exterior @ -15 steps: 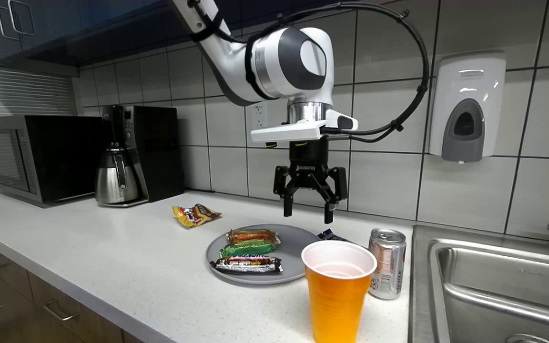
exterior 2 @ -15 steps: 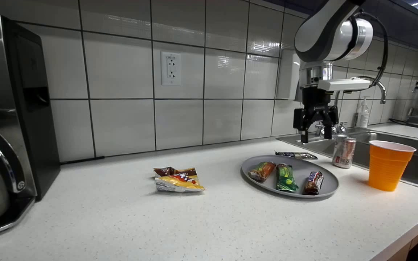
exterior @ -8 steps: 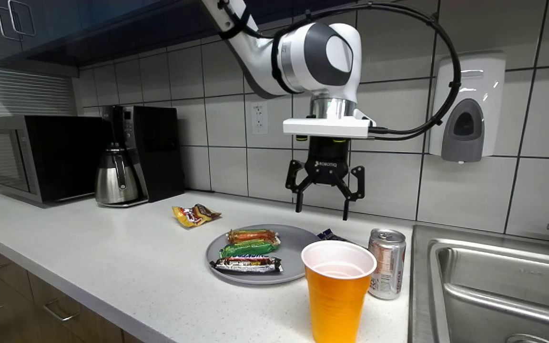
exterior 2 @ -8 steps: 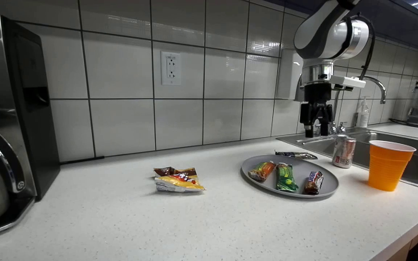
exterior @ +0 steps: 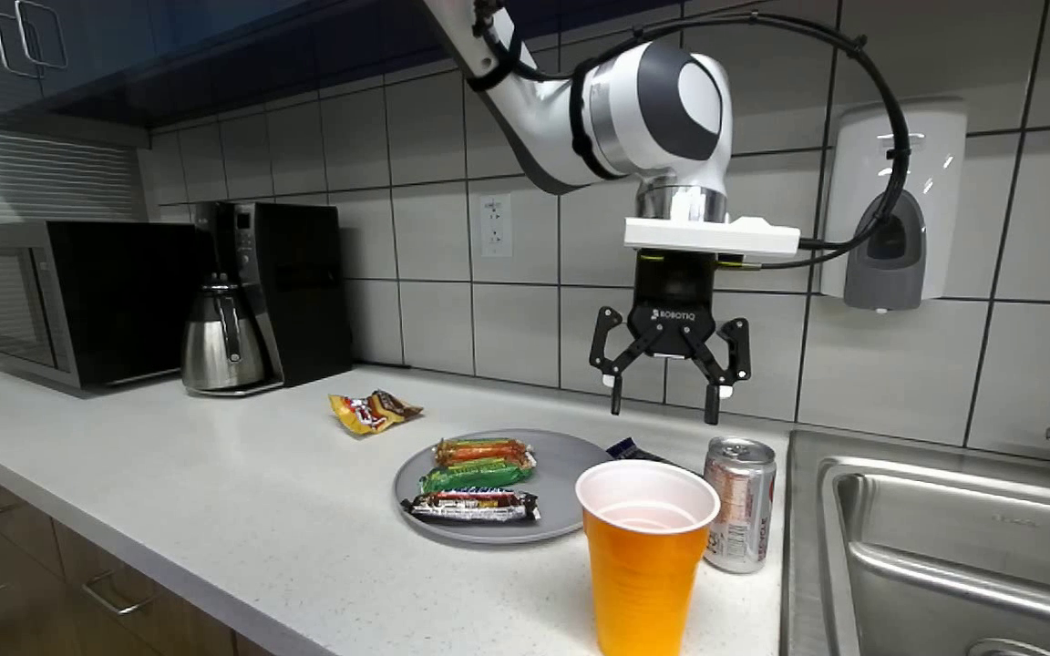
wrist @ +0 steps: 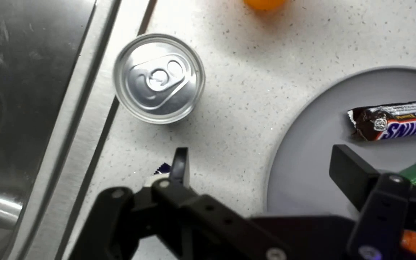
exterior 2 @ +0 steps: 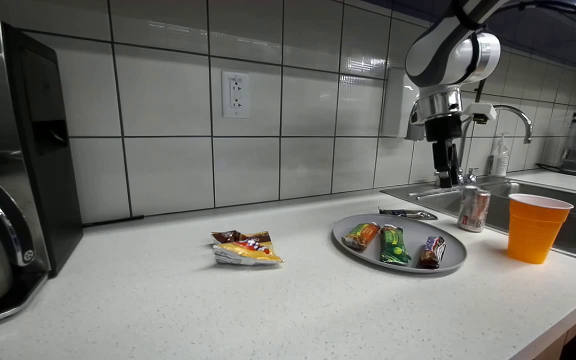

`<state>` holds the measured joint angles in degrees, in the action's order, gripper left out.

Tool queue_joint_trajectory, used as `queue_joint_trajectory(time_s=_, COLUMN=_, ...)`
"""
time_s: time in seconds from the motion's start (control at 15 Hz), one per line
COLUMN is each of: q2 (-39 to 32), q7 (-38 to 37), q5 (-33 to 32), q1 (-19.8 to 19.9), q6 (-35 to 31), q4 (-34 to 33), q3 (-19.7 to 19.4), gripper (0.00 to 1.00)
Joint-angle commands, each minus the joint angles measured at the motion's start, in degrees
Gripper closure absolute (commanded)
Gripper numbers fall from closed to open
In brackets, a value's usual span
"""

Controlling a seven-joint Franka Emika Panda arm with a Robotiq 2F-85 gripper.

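Observation:
My gripper is open and empty, pointing down in the air above the counter's back part; it also shows in an exterior view and the wrist view. Nearest below are a silver soda can, upright, and a dark blue wrapped bar, mostly hidden by a finger in the wrist view. A grey plate holds an orange-wrapped bar, a green-wrapped bar and a Snickers bar. In the wrist view the can lies ahead of the left finger, the plate under the right.
An orange cup stands in front of the can. A steel sink borders the can's side. A yellow and brown wrapper lies beyond the plate. A coffee maker, a microwave and a soap dispenser are farther off.
The arm has moved sideways toward the sink and the can, and the wrist has turned. The gripper has stayed open. The objects on the counter have not moved.

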<state>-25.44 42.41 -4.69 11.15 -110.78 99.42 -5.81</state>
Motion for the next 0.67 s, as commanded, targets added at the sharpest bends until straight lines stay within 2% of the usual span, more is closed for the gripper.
queue_joint_trajectory(time_s=0.0, q2=-3.0, q7=7.0, q5=-3.0, q1=1.1, q6=4.4, q4=-5.3, q3=1.3, gripper=0.00)
queue_joint_trajectory(time_s=0.27, q2=-3.4, q7=12.0, q5=-3.8, q1=1.1, q6=4.6, q4=-6.1, q3=1.7, gripper=0.00)
queue_joint_trajectory(time_s=0.6, q2=-2.4, q7=17.3, q5=-2.9, q1=1.1, q6=1.5, q4=-3.8, q3=2.5, gripper=0.00)
